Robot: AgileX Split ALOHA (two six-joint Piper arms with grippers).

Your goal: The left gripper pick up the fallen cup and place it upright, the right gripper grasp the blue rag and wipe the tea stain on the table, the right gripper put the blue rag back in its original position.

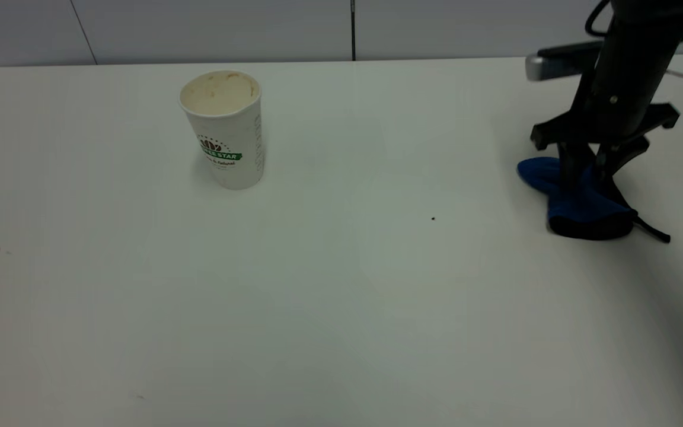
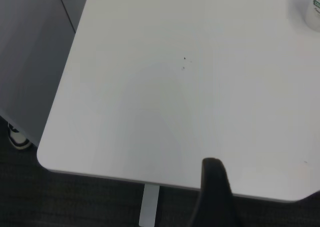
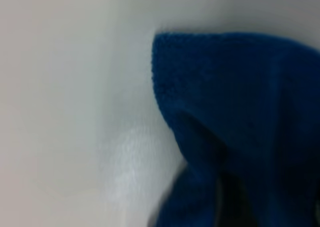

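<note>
Exterior view: one upright cup, one blue rag being released by the right hand.

light: soft, even | shadows: faint beside cup | right wrist: blue rag blurred, out of focus

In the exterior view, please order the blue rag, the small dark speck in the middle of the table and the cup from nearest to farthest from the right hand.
1. blue rag: under the right hand, at the table's right side.
2. dark speck: near the middle of the table.
3. cup: upright, left of centre.
</note>
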